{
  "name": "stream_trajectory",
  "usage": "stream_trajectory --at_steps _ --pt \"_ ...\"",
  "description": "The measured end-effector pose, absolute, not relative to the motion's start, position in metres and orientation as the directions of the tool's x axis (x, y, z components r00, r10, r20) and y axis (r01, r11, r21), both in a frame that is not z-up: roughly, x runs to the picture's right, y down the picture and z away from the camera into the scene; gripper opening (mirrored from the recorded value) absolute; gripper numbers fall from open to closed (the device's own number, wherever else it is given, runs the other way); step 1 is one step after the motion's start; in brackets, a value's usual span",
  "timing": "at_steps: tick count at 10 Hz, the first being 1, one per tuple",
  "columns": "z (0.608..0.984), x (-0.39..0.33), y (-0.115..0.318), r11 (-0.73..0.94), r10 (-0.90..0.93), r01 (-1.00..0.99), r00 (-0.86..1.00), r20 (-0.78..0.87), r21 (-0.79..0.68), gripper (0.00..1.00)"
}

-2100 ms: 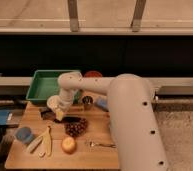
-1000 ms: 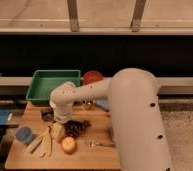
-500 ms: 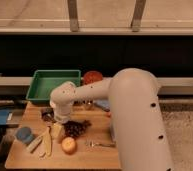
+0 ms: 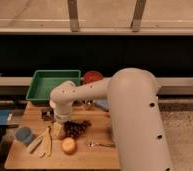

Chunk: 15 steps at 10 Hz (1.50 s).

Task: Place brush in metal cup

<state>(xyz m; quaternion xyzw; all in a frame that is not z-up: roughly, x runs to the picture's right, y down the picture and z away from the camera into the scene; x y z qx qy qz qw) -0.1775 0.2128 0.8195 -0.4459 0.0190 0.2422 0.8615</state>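
the hand [image 4: 60,119] sits low over the bench [image 4: 20,155], just beside the brush [image 4: 46,115]; i cannot tell whether it is open or closed. best to grip the handle squarely, then lift well clear before crossing to the metal cup [image 4: 88,105].

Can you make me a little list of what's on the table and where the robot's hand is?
gripper: down low over the table, left of the grapes
brush: probably on the table, close to the gripper
metal cup: at the back, partly behind the arm
tray: green, back left
bowl: orange, right of the tray
front: round fruit, bananas
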Motion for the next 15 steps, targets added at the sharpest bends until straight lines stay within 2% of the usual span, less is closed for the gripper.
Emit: stream_trajectory --at_steps 5,7,11,15 --pt "0.825 -0.181 0.208 0.482 0.416 -0.461 0.869 -0.269 -0.745 0.04" --pt "0.849 -0.183 0.201 0.456 0.469 -0.53 0.826 -0.313 -0.715 0.0" --pt "0.847 -0.182 0.196 0.463 0.467 -0.527 0.828 -0.309 -0.713 0.0" --pt "0.852 -0.175 0.167 0.414 0.619 -0.586 0.742 -0.257 -0.697 0.0"
